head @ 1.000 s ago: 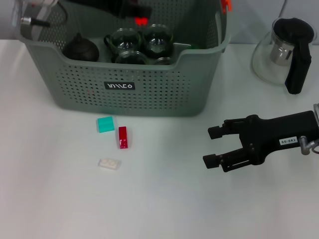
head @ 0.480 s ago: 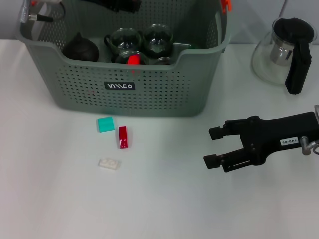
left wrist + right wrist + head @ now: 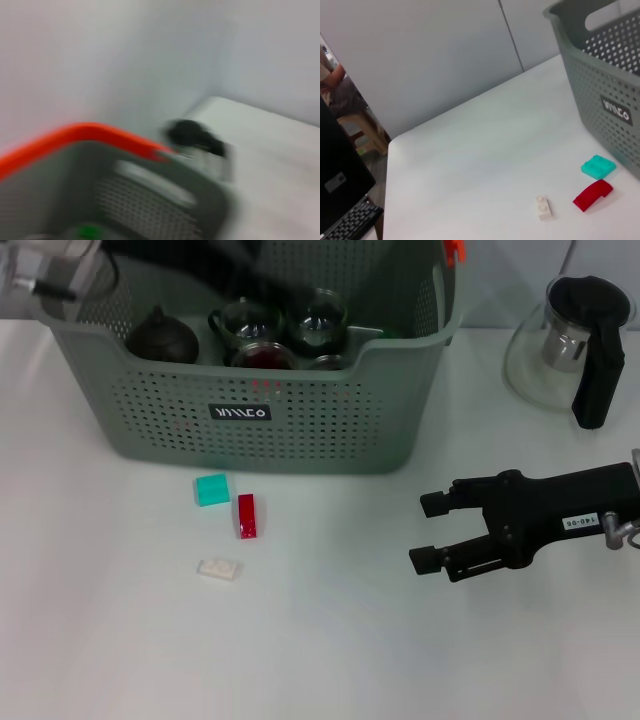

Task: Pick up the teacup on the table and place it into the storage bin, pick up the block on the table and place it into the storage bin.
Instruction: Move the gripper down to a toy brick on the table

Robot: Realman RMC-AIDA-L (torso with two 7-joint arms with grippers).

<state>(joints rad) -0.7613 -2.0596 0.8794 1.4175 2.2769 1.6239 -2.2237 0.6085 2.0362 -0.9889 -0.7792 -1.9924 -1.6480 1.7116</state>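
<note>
The grey-green storage bin (image 3: 300,430) stands at the back of the table. It holds several glass teacups (image 3: 318,318), and something red shows inside the front cup (image 3: 262,357). On the table before the bin lie a teal block (image 3: 211,489), a red block (image 3: 246,515) and a white block (image 3: 219,569). My left arm is a dark blur (image 3: 210,265) above the bin's back. My right gripper (image 3: 426,532) hovers open and empty over the table on the right, far from the blocks. The right wrist view shows the teal block (image 3: 598,166), red block (image 3: 592,195) and white block (image 3: 543,207) beside the bin (image 3: 610,85).
A dark round teapot (image 3: 160,337) sits in the bin's left end. A glass kettle with a black handle (image 3: 575,340) stands at the back right. Orange clips (image 3: 455,250) mark the bin's rim. In the left wrist view the bin's rim (image 3: 90,137), the kettle and the table show.
A red block that hung under my left gripper over the bin dropped and now lies in the front cup. The left arm is sweeping away over the bin. The right arm has stayed put.
</note>
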